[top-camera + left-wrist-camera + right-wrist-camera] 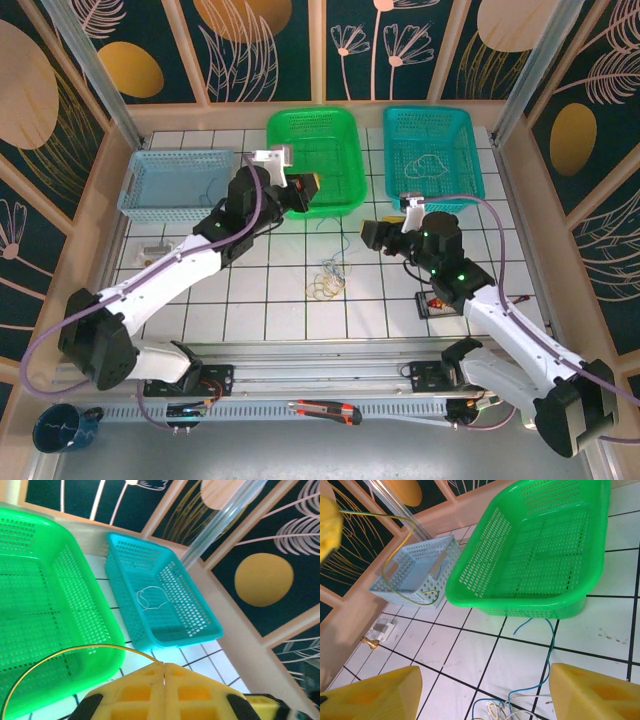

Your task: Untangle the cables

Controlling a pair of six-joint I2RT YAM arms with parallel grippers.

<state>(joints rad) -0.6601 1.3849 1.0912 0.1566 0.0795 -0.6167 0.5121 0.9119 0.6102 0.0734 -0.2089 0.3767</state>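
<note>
My left gripper hangs at the near left corner of the green basket. In the left wrist view its jaws are shut on a thin yellowish-green cable that arcs off to the left. In the right wrist view that cable loops down to the light blue basket. A tangle of blue, whitish and yellowish cables lies on the white tiles. My right gripper hovers open just right of it, fingers wide apart over the tangle. A blue cable runs up toward the green basket.
A teal basket at the back right holds a whitish cable. The light blue basket stands at the back left. A small connector lies on the tiles, a small dark part at the right, a cutter on the front rail.
</note>
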